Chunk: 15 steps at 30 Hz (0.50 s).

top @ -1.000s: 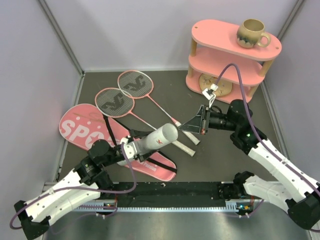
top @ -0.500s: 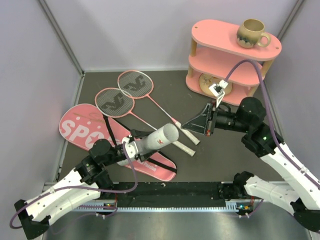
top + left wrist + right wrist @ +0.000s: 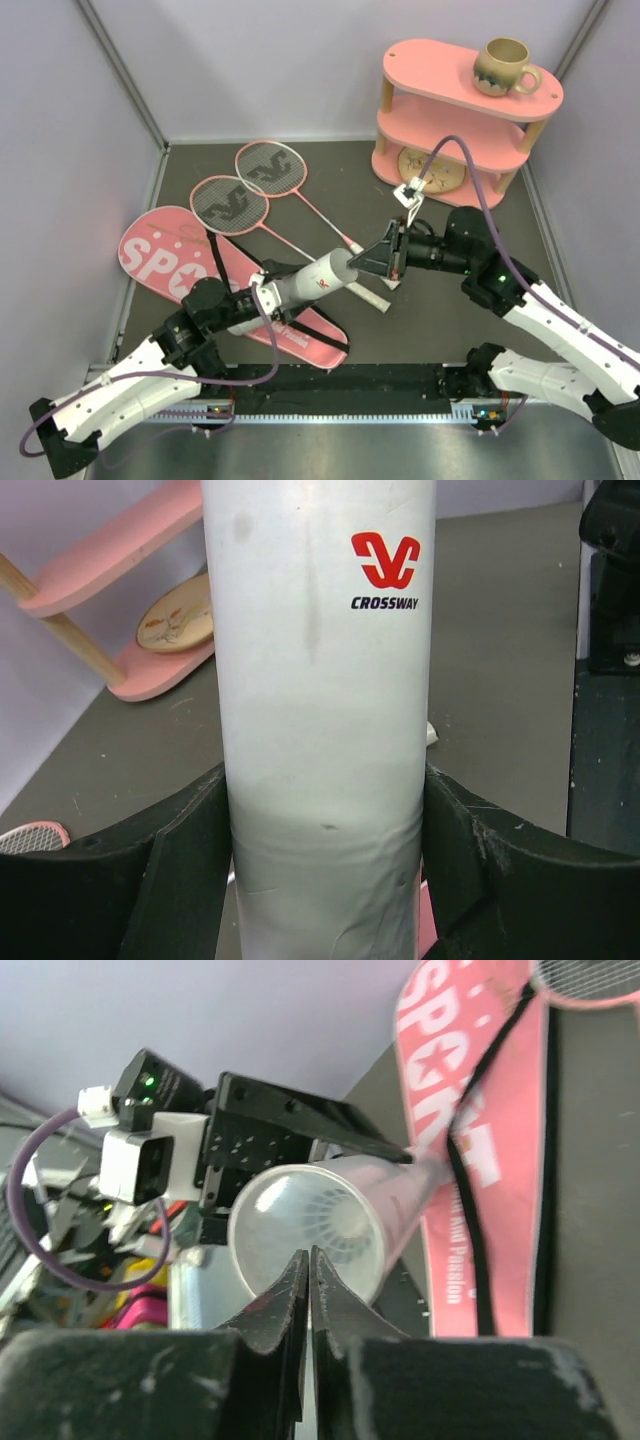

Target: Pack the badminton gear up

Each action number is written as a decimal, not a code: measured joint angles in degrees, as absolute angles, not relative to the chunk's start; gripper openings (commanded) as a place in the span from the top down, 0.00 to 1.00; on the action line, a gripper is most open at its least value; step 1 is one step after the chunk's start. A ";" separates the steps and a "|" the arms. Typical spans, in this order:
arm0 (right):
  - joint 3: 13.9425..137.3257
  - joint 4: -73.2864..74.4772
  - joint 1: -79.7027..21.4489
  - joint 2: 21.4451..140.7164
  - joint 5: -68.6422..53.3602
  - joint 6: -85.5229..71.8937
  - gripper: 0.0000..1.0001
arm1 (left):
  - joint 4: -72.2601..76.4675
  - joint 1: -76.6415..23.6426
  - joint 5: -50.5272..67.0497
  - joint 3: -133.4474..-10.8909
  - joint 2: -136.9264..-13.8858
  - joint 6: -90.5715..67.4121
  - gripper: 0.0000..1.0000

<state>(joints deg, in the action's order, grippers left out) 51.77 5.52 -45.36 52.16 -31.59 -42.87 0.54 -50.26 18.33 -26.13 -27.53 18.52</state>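
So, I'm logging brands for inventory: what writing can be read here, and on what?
"CROSSWAY", under a red logo, on the white tube.
"SPO", the rest hidden, on the pink bag.
"and Passion", small, on that bag too.
Black marks on the rackets, across the strings: a logo, no readable letters.

Grips a long white tube (image 3: 320,730), printed with a red logo and the word CROSSWAY, upright through the middle of the frame, black fingers (image 3: 110,885) pressed to both its sides at the bottom. Catches a pink three-tier shelf (image 3: 110,542) with a round wooden disc (image 3: 178,615) on its lower tier at upper left, a sliver of pink-framed racket head (image 3: 30,837) at lower left, and dark grey tabletop (image 3: 500,680) behind.
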 measured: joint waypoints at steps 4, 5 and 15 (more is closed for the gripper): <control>57.54 14.96 -43.99 49.06 -24.36 -37.28 0.47 | 2.98 -50.41 16.29 -26.15 -27.53 16.49 0.92; 58.35 16.84 -43.46 47.64 -22.09 -35.70 0.41 | 3.22 -50.41 15.09 -26.35 -27.53 15.84 0.92; 57.65 22.24 -44.49 44.66 -17.87 -23.53 0.01 | -2.90 -50.46 -1.76 -48.34 -37.36 -5.32 0.91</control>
<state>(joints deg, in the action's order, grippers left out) 57.65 22.24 -44.49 44.66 -17.87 -23.53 -2.90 -50.46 -1.76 -48.34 -37.36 -5.32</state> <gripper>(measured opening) 0.985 0.701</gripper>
